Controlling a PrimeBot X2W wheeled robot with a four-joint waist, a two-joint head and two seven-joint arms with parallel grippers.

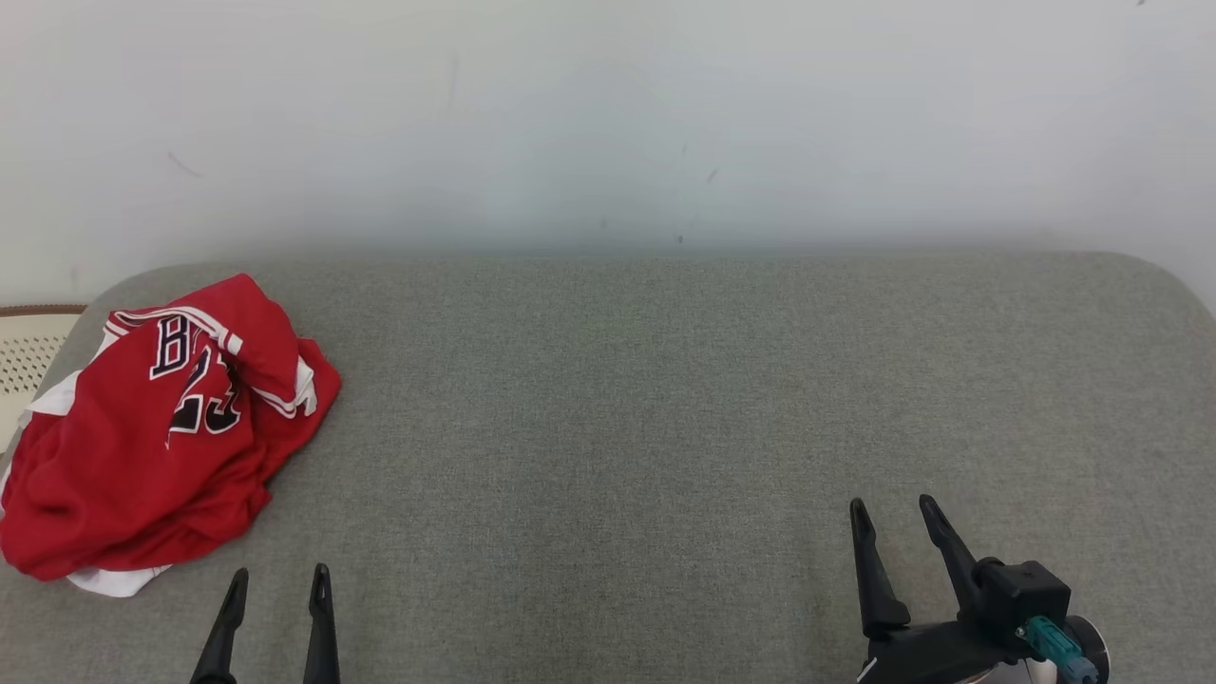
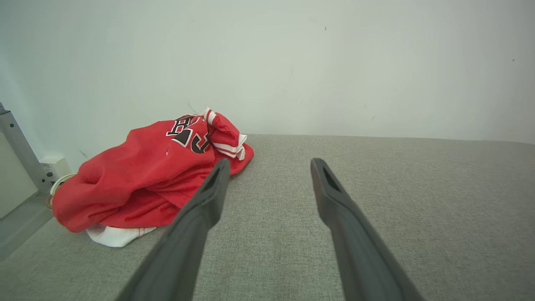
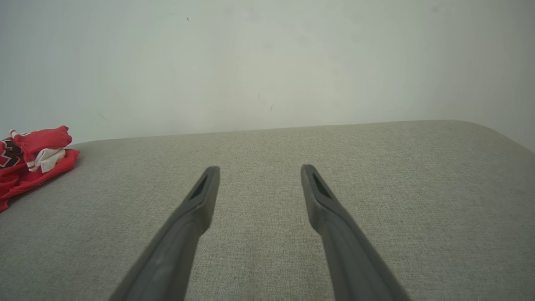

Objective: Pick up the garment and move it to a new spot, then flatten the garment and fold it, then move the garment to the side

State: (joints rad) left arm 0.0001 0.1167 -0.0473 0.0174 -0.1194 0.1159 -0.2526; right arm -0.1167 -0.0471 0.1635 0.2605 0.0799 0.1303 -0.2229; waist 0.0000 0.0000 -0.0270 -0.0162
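The jersey [image 1: 142, 456] lies crumpled at the cushion's [image 1: 665, 427] left end; I read a black "B" above folded numerals. My left gripper [image 1: 280, 571] and right gripper [image 1: 892, 502] stand spread, empty, and the left wrist view adds a grey post [image 2: 19, 146] beside the jersey.

We see a grey fabric-covered surface [image 1: 665, 399] (rounded far corners) abutting a plain white wall [image 1: 608, 114], evenly lit, faintly scuffed.
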